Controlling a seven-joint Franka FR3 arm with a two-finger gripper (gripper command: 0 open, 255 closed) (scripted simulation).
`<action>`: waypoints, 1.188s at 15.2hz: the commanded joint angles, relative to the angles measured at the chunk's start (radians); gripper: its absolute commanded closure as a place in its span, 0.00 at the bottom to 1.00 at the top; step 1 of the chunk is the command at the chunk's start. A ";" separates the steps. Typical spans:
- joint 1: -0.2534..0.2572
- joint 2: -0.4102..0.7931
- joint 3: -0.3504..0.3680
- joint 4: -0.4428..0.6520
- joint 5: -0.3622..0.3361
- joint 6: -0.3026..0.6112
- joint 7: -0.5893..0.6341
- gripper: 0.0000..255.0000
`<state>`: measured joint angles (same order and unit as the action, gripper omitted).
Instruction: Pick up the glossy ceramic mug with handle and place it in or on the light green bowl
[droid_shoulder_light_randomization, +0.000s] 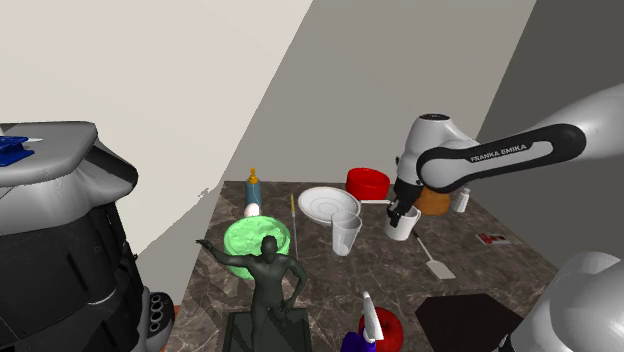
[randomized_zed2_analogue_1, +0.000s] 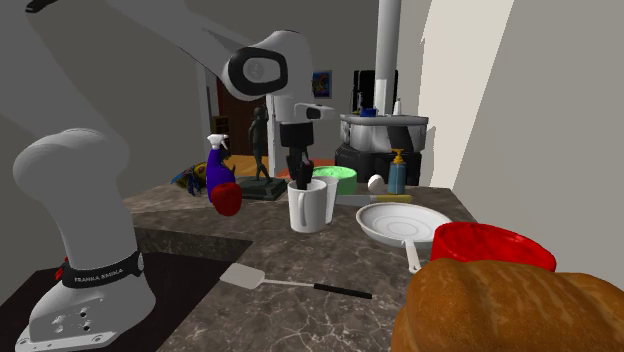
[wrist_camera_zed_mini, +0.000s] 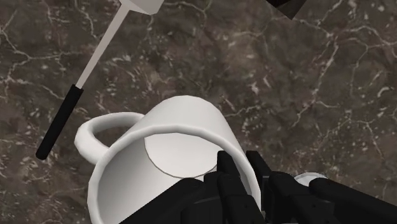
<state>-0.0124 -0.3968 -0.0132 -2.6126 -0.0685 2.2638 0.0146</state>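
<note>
The gripper (wrist_camera_zed_mini: 240, 167) is almost closed. Its two black fingers pinch the wall of the mug (wrist_camera_zed_mini: 172, 137), one inside the rim and one outside. The mug is a single smooth, glossy white cylinder, with a looped handle on the side away from the fingers. In the second exterior view its base appears to rest upright on the table (wrist_camera_zed_mini: 305, 83), a dark brown marbled slab with pale veins.

Just beside the mug lies one spatula (wrist_camera_zed_mini: 95, 60), with a flat white blade, a thin pale shaft and a black grip. Also near the mug are one pale handleless tumbler (droid_shoulder_light_randomization: 346, 232) and one shallow round white pan (droid_shoulder_light_randomization: 328, 203).

One glossy red pot (droid_shoulder_light_randomization: 366, 183) sits behind the pan, and one brown crusty loaf (droid_shoulder_light_randomization: 433, 200) sits close behind the mug.

Well apart from the mug, past the tumbler toward the shoulder view's left, sits one translucent round green bowl (droid_shoulder_light_randomization: 255, 238). A dark human figurine (droid_shoulder_light_randomization: 270, 280) stands in front of the bowl.
</note>
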 joint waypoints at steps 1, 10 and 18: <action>0.001 -0.020 0.000 0.012 0.002 -0.031 -0.002 1.00; 0.003 -0.075 0.001 0.094 0.007 -0.169 -0.009 1.00; 0.004 -0.104 0.002 0.180 0.011 -0.284 -0.015 1.00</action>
<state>-0.0079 -0.4971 -0.0103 -2.4448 -0.0578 1.9958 0.0022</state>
